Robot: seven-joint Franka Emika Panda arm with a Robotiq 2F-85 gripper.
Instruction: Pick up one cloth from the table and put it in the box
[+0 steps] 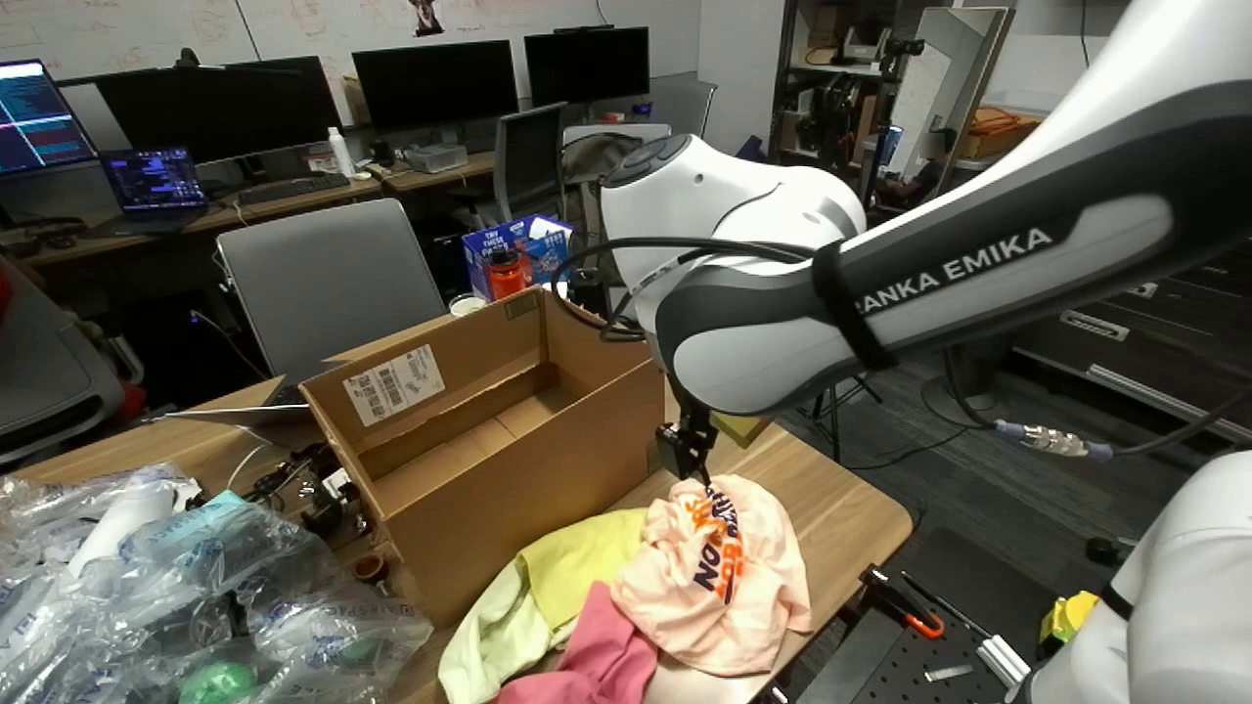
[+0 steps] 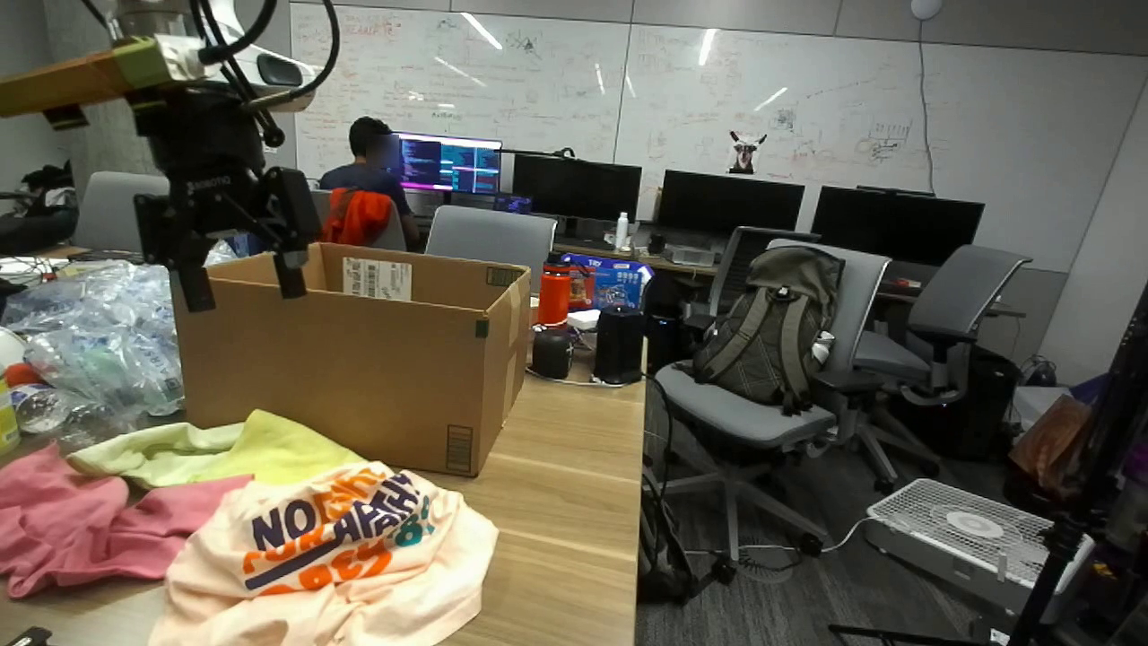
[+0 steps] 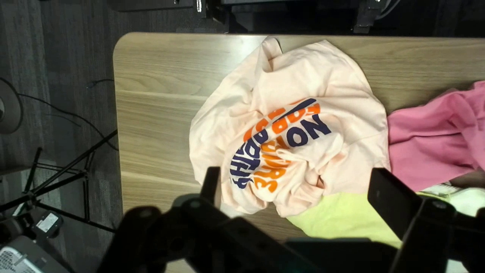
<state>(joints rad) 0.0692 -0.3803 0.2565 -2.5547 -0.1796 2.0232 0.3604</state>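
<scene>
The peach cloth [image 1: 685, 626] with orange and dark printed letters lies crumpled on the wood table [image 1: 851, 518]. It also shows in an exterior view [image 2: 332, 556] and in the wrist view [image 3: 288, 132]. The brown cardboard box [image 1: 528, 489] stands open-topped beside the cloths, with a white label inside its far wall; it also shows in an exterior view [image 2: 341, 368]. My gripper [image 2: 243, 283] is open and empty, pointing down in the air above the table. In the wrist view my gripper [image 3: 295, 182] has its fingers wide apart over the peach cloth's edge, not touching it.
A yellow-green cloth [image 3: 341, 214] and a pink cloth [image 3: 432, 140] lie against the peach cloth. Clear plastic air packaging [image 1: 196, 587] is piled on the box's far side from the table's rounded corner. A red bottle [image 2: 554, 292] and black devices [image 2: 619, 345] stand behind the box.
</scene>
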